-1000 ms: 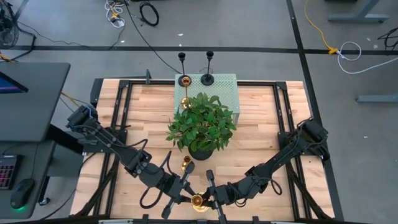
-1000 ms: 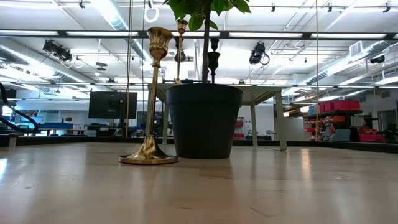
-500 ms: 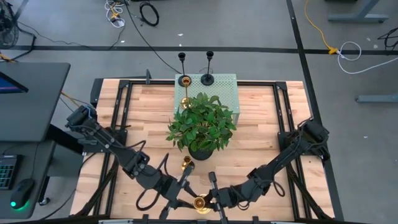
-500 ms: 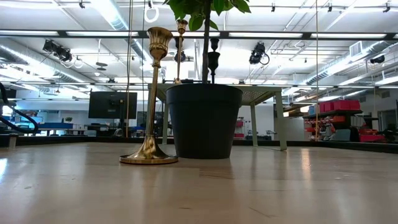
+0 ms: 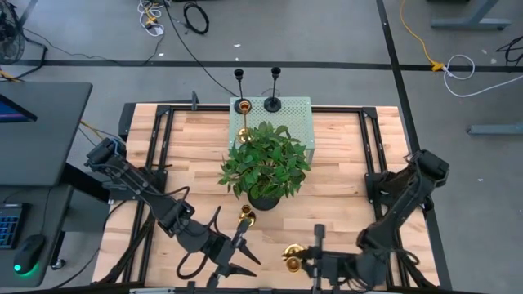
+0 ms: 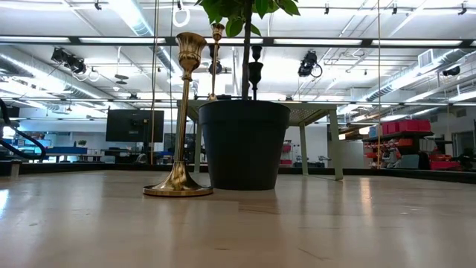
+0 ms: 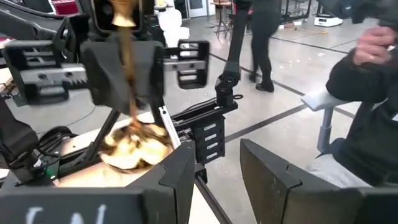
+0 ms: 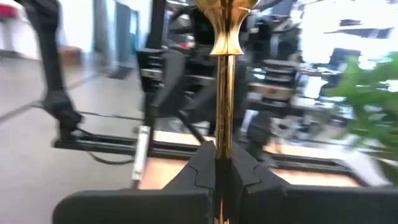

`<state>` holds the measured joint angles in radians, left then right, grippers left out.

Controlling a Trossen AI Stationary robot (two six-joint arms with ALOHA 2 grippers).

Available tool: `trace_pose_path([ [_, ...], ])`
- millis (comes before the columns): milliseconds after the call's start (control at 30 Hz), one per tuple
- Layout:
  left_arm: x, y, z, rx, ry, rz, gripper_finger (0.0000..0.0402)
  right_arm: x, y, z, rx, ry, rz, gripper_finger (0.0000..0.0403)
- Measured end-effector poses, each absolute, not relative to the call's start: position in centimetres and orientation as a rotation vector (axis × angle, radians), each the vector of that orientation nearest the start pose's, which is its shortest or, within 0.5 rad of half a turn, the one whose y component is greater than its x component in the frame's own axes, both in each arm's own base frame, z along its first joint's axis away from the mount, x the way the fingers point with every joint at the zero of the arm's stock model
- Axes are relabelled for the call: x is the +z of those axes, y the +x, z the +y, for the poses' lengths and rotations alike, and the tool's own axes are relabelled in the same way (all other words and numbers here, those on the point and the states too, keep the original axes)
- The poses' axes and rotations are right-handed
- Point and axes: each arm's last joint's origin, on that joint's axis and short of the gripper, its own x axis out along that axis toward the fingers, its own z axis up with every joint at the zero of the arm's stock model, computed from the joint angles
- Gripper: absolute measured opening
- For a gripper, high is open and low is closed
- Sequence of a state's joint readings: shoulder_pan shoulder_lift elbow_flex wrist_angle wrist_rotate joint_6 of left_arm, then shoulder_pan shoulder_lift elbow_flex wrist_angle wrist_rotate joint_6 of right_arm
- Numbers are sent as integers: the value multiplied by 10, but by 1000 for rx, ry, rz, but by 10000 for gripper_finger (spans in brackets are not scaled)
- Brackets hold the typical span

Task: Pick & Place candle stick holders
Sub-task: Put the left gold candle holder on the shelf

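My right gripper [image 5: 302, 260] is shut on a gold candle stick holder [image 5: 292, 255] near the table's front edge, right of centre. My left gripper [image 5: 243, 260] stands open just to its left, touching nothing. The left wrist view looks across at the held holder [image 7: 127, 93] in my right gripper. A second gold holder [image 5: 246, 216] stands on its round base in front of the black plant pot [image 6: 244, 145]. Farther back, a gold holder [image 5: 243, 107] and two black holders [image 5: 273, 103] stand on a green perforated stand [image 5: 294, 122]. My right gripper pinches the slim stem [image 8: 222, 134] of the gold holder between its two fingers, below the cup. The fingers come level from the table's right and lie across the stem. The holder stands upright; whether its base [image 7: 134, 146] rests on the table I cannot tell.
The leafy plant [image 5: 265, 163] fills the table's middle. Black frame rails [image 5: 372, 155] run along the left and right sides. The wooden top [image 5: 196, 155] shows bare on either side of the plant.
My left gripper has opened, let go of the gold holder and drawn back a little toward the table's left. My right gripper has carried the holder, still upright, toward the table's right edge, and its arm has swung back to the right.
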<state>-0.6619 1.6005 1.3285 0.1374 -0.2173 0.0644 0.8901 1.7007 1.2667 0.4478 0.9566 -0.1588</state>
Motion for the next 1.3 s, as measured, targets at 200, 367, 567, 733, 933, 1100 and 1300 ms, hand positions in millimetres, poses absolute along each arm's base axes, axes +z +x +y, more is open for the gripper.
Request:
trace_pose_path([
  [200,345,299,-227,-452,99,126,131,315,237,281,-190,-162,21,4],
  [367,345,299,-227,-450,76,136,131,302,219,249,-217,-72,-1,4],
  [567,343,299,-227,-450,83,150,131,287,190,199,-286,17,-59,4],
  [733,342,298,-227,-449,88,161,131,278,175,156,-298,76,-153,4],
  [933,340,299,-226,-448,97,177,131,262,175,109,-376,43,-196,4],
  [1100,339,299,-225,-416,114,187,131,255,178,77,-399,41,-228,4],
  [1300,338,299,-223,-362,141,189,131,246,192,44,-406,15,-184,4],
])
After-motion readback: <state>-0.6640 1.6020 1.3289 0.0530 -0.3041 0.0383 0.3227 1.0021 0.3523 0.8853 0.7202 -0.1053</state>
